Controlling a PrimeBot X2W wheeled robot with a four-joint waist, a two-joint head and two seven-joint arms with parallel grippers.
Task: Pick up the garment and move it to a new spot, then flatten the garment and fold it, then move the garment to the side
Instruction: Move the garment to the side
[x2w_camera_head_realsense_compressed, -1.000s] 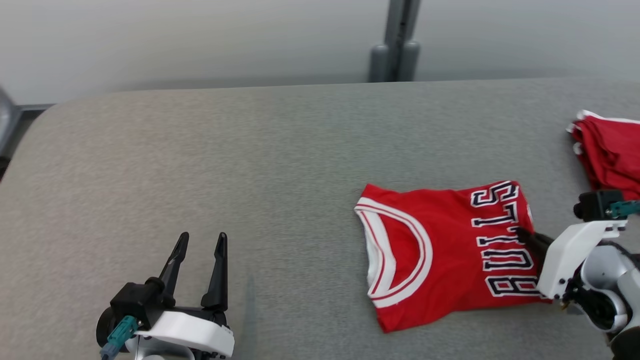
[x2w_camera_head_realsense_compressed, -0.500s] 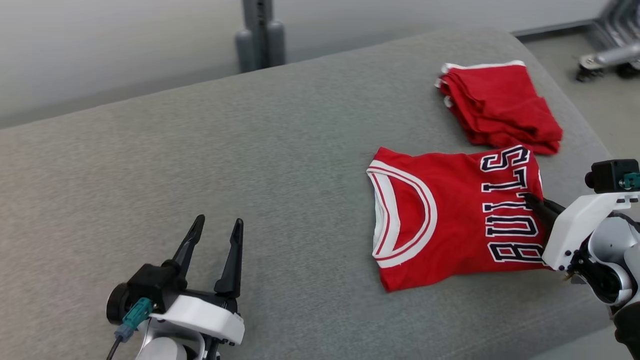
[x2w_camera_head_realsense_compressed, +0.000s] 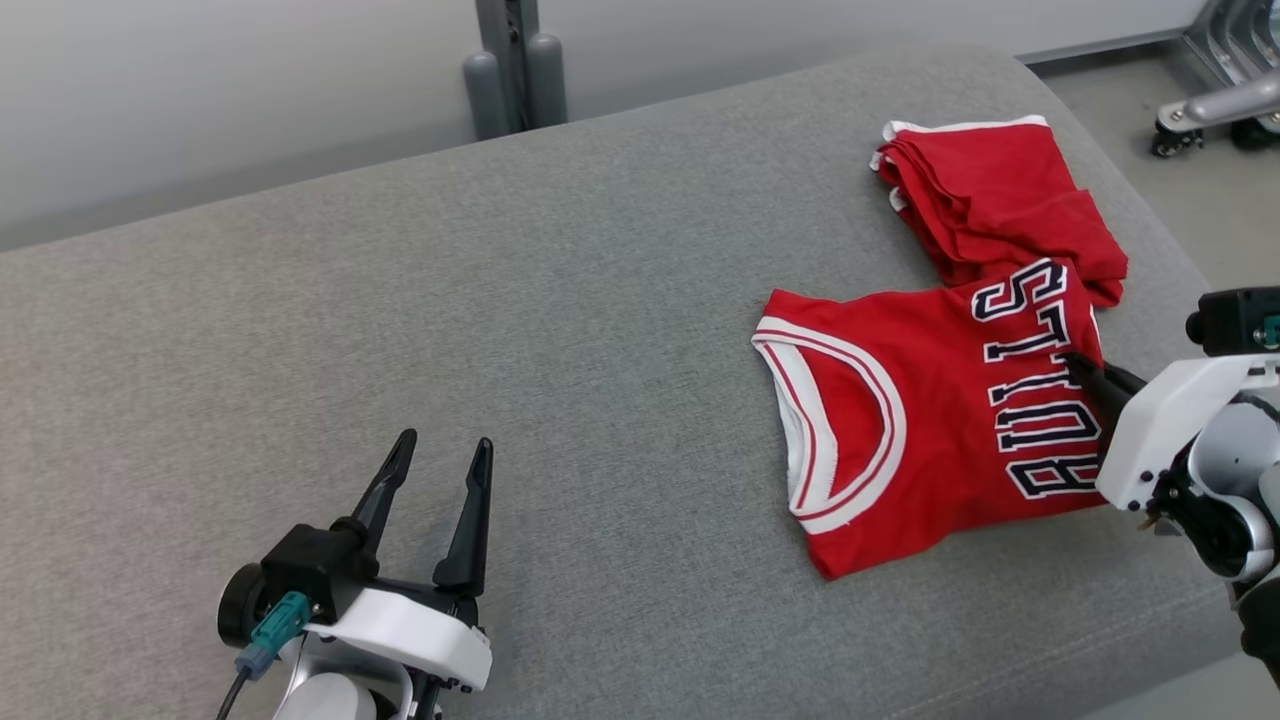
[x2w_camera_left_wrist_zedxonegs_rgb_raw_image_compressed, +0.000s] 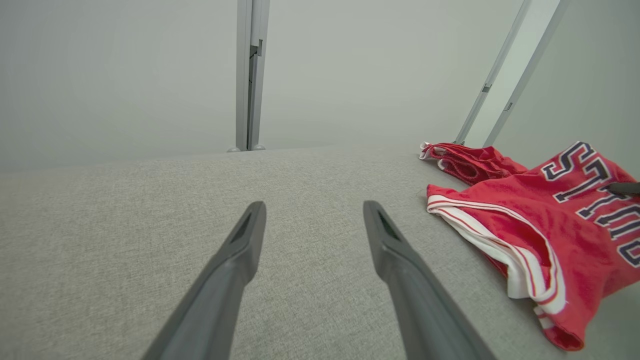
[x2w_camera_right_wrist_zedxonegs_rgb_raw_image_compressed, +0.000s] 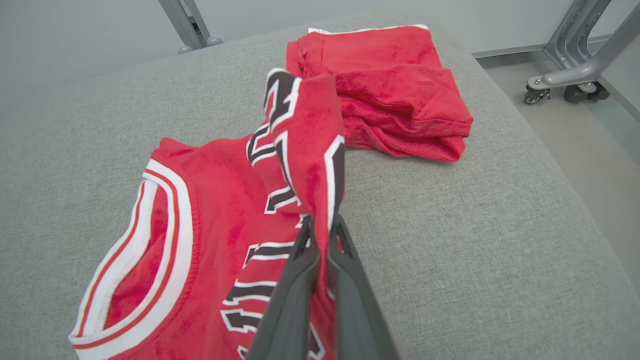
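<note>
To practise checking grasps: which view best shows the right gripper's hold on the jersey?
Right wrist view: the right gripper is shut on a raised fold of the jersey. The head view shows its fingers on the lettering, the pinch unclear. The left wrist view shows one fingertip at its edge.
</note>
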